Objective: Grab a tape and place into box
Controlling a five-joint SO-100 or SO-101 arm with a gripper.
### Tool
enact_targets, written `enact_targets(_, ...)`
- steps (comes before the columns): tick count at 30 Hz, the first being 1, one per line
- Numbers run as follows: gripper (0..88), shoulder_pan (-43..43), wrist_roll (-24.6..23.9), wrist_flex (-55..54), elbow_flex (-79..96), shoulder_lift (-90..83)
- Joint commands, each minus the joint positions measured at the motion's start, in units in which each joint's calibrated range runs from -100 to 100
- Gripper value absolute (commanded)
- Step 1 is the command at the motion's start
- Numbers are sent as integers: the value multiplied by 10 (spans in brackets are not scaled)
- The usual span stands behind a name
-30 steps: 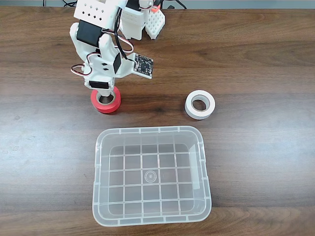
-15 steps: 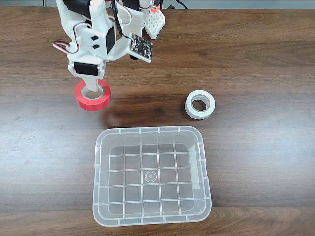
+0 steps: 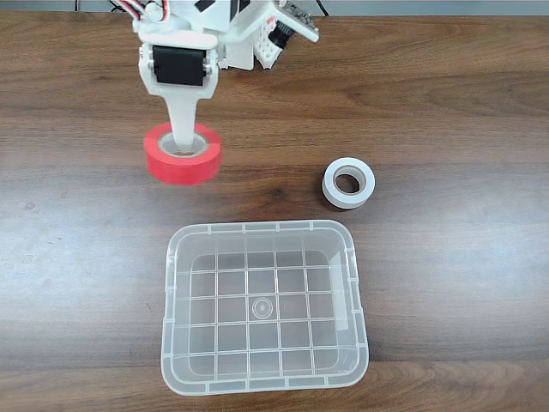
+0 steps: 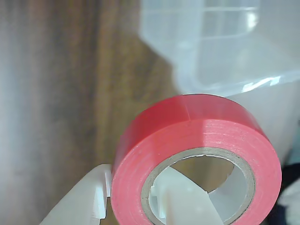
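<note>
Above the counter (image 3: 446,94), near its upper left in the fixed view, the red tape (image 3: 183,154) hangs in the fingers (image 3: 182,137) of the white arm (image 3: 176,60). One finger runs down through the grey-white core of the roll, and the roll looks lifted clear of the wood, tilted slightly toward the camera. Closer up, the wrist view shows the tape (image 4: 197,154) large in the lower right, with one white finger (image 4: 185,201) inside the core and the other (image 4: 82,199) just outside the roll's left wall, so the red band is pinched between them (the fingers' bases fall below the edge of the picture). Behind the roll in that view, the blurred clear wall of the box (image 4: 220,47) stands at the upper right over dark wood. Back in the fixed view, the box (image 3: 171,309) sits at the lower middle, open side up, its grid bottom bare, well apart from the held tape and below it and to the right. A white roll (image 3: 348,183) lies flat on the counter to the right of the tape, near the box's upper right corner but not touching it. At the top edge, the arm's base and a perforated white part (image 3: 268,50) sit beside a small circuit board (image 3: 296,19).
</note>
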Motion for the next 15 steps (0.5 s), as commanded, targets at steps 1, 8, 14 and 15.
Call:
enact_targets(1,11,-57,-20,-34,-134,25)
enact_targets(8,11,-70,-29,-56,-287,206)
enact_targets(14,12,-71,-29,-57,-414,374)
enact_targets(15,12,-71,-29,-57,-433,396)
